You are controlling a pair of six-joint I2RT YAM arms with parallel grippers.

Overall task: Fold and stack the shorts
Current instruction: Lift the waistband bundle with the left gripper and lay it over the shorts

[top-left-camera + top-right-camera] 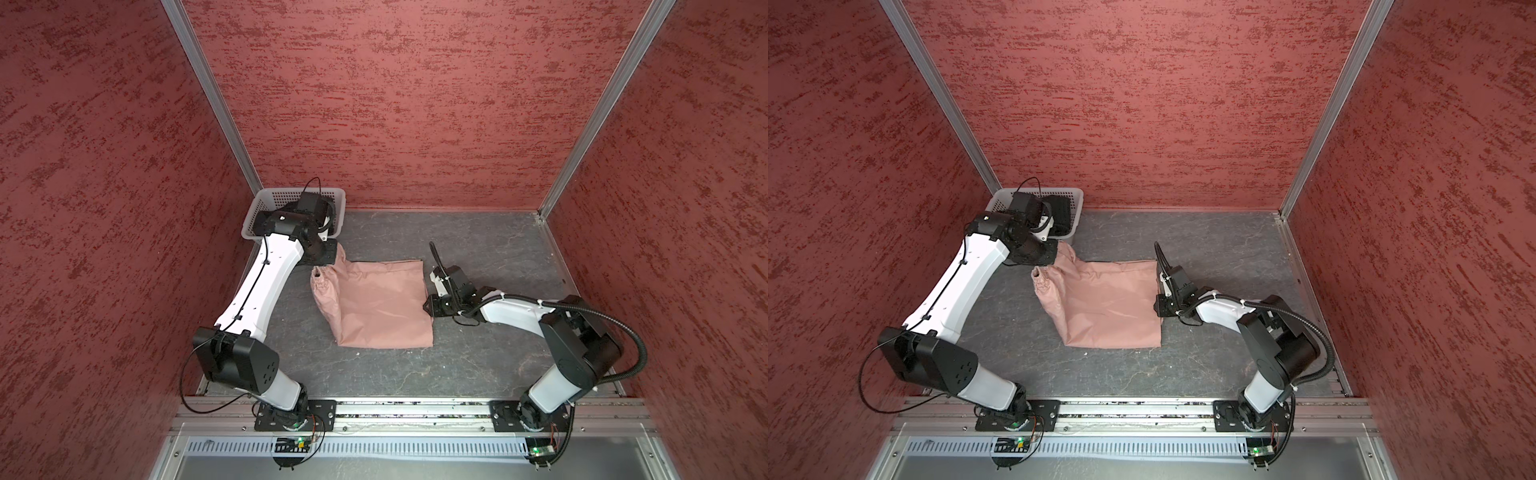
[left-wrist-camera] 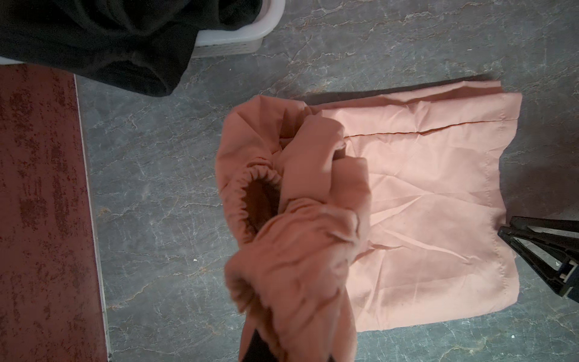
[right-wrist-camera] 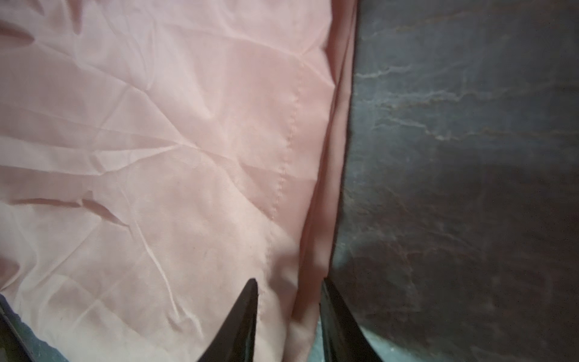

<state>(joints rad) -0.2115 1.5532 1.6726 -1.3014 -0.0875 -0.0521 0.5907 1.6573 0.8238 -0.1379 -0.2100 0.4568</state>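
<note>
Roughly, I judge the job under halfway. Starting at the white basket (image 1: 266, 199), the black shorts (image 2: 94, 40) lie heaped inside it, one dark fold spilling over its rim; they are not yet out, folded or stacked.

Just beside the basket's near corner, my left end effector (image 2: 291, 348) is clenched on the gathered waistband of the pink shorts (image 1: 378, 307). The cloth bunches up around its fingers and rises off the table (image 1: 478, 365) there, so that end is lifted and rumpled, with the elastic opening gaping.

From that point the pink shorts spread away from the basket toward the middle of the table. The rest of them lies flat, lightly creased. In the right wrist view several layers line up along the hem, so I take it the legs are already laid one over the other, though I cannot be sure of that from here.

At the hem farthest from the basket, my right end effector (image 3: 288, 282) is down at the cloth. Its jaws stand apart astride the layered edge, and I see no pinch on it yet.

Left to do, as I read it: tidy the waistband end, bring one end of the pink pair over the other, then fetch the black pair out, fold it and set the two together.
</note>
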